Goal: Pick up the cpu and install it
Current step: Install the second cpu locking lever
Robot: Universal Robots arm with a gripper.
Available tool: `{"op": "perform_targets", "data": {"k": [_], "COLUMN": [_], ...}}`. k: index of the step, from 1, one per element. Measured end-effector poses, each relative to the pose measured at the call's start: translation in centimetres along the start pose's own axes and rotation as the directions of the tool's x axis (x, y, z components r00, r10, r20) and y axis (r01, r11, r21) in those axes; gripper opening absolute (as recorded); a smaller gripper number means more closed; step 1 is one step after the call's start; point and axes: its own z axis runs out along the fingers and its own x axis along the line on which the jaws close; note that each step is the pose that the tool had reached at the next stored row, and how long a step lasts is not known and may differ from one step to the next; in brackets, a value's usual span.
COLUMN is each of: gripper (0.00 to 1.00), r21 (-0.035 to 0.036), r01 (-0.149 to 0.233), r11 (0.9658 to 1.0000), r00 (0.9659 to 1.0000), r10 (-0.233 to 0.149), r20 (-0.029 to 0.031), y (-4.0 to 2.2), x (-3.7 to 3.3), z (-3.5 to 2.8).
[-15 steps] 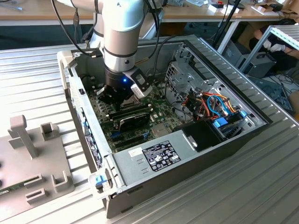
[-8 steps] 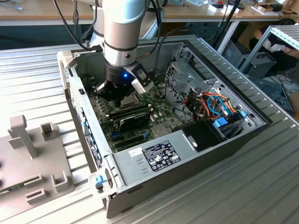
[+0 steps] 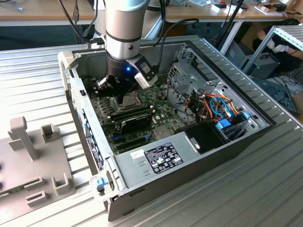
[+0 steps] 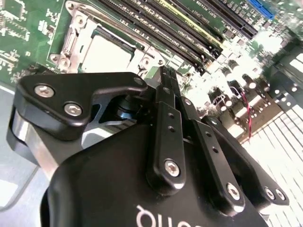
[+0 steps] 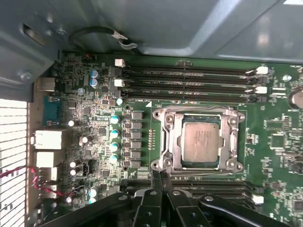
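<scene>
I am working over a ribbed metal table; an open computer case lies on it with its side off, and a grey fixture with upright posts sits at the exterior view's left; beyond the table stand wooden benches and trailing cables, and a person's sleeve shows at the far corner on the exterior view's right. Inside the case lies the green motherboard, with a caged drive bay and bundled coloured wires toward the exterior view's right, and a labelled power supply along the near wall.

My arm comes straight down into the case, wrist vertical, a blue light glowing on it; my gripper hangs just above the board with its fingers pressed together and nothing held between them. The cpu sits flat inside the socket frame, silver top up, in both wrist views; my fingertips are near the frame's edge, apart from the chip, by the long black memory slots.
</scene>
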Motion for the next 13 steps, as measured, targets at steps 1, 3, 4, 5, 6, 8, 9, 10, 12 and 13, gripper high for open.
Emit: {"op": "perform_targets", "data": {"k": [1,3,4,5,6,8,9,10,12,13], "gripper": [0.11,0.11,0.11,0.11,0.11,0.11,0.11,0.11,0.11,0.11], "r21": [0.0001,0.0002,0.0002,0.0001,0.0000,0.0000,0.0002,0.0004,0.0001,0.0001], "r01": [0.000,0.000,0.000,0.000,0.000,0.000,0.000,0.000,0.000,0.000], "r11": [1.0000,1.0000,1.0000,1.0000,1.0000,1.0000,1.0000,1.0000,1.0000,1.0000], "r00": [1.0000,1.0000,1.0000,1.0000,1.0000,1.0000,1.0000,1.0000,1.0000,1.0000], "r10": [0.000,0.000,0.000,0.000,0.000,0.000,0.000,0.000,0.000,0.000], "r20": [0.0000,0.0000,0.0000,0.0001,0.0002,0.0002,0.0000,-0.0005,-0.0007,-0.0008], "y": [0.01,0.03,0.03,0.03,0.03,0.03,0.03,0.02,0.01,0.00], "x": [-0.02,-0.05,-0.06,-0.07,-0.06,-0.07,-0.11,-0.28,-0.85,-1.21], "z": [-0.35,-1.08,-1.31,-1.38,-1.38,-1.38,-1.39,-1.39,-1.34,-1.32]}}
